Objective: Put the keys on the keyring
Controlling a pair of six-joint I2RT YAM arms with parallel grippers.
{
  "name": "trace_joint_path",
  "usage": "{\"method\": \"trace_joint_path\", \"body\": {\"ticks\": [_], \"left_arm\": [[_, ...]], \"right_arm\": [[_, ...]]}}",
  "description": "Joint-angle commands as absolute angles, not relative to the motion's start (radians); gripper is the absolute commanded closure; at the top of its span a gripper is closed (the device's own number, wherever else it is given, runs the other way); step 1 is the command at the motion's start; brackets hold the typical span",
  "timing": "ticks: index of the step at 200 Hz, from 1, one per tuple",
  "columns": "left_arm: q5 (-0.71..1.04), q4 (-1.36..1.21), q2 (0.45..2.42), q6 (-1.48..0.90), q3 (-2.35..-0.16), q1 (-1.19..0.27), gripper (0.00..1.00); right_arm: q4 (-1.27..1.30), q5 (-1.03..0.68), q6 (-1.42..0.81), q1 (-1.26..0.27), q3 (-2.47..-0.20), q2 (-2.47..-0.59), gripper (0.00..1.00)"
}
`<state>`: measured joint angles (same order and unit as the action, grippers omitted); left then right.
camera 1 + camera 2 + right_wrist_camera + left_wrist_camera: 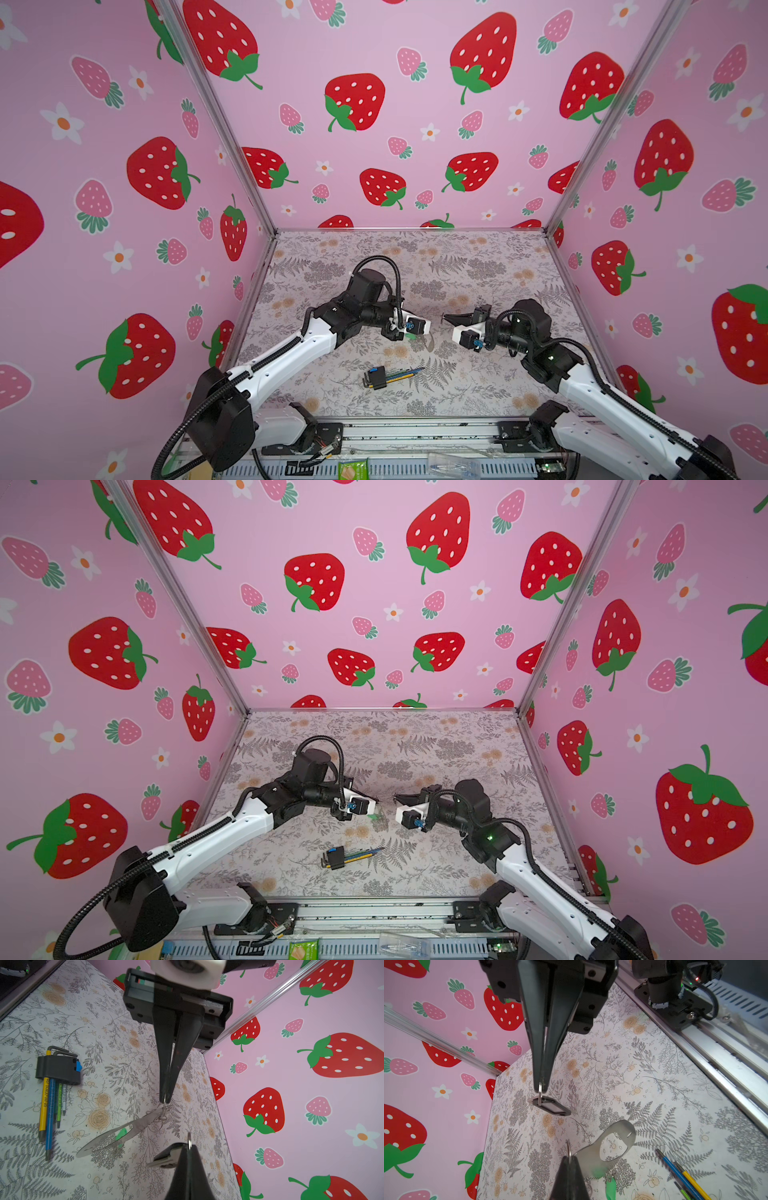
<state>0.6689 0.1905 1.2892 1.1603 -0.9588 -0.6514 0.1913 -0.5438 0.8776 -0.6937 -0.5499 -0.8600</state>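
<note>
My left gripper [569, 1158] is shut on a small silver ring of the keyring [612, 1147], a flat greyish loop hanging beside its tips above the table. A key's bright green tag [610, 1188] dangles from the same bundle; its metal part is hidden. Facing it a short gap away, my right gripper [188, 1146] is shut on the small ring of the black-tagged key [168, 1157], which sticks out sideways. In both top views the grippers [430, 323] [395, 798] face each other tip to tip over the table's middle.
A bundle of coloured hex wrenches [386, 376] in a black-and-blue holder lies on the floral table nearer the front, below the grippers. Strawberry-print walls enclose three sides. An aluminium rail [726, 1068] with the arm bases runs along the front edge.
</note>
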Motion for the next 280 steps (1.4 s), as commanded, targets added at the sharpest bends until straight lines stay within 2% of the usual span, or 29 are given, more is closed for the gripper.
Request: {"method": "trace_joint_path", "body": {"ticks": [1,76,280], "left_arm": [[0.736,0.178,1.285,1.209,-1.010,-0.657,1.00],[0.827,0.224,1.311,1.193,-1.063,-0.655,1.00],[0.845,0.308,1.341,1.202,-1.103,-0.662,1.00]], "right_arm": [[0.158,-0.605,0.914,-0.703,-0.591,-0.868,1.00],[0.112,-0.633,0.958,-0.727,-0.608,-0.879,1.00],[0.163,-0.610,0.961,-0.744,-0.612,-0.872,1.00]]}}
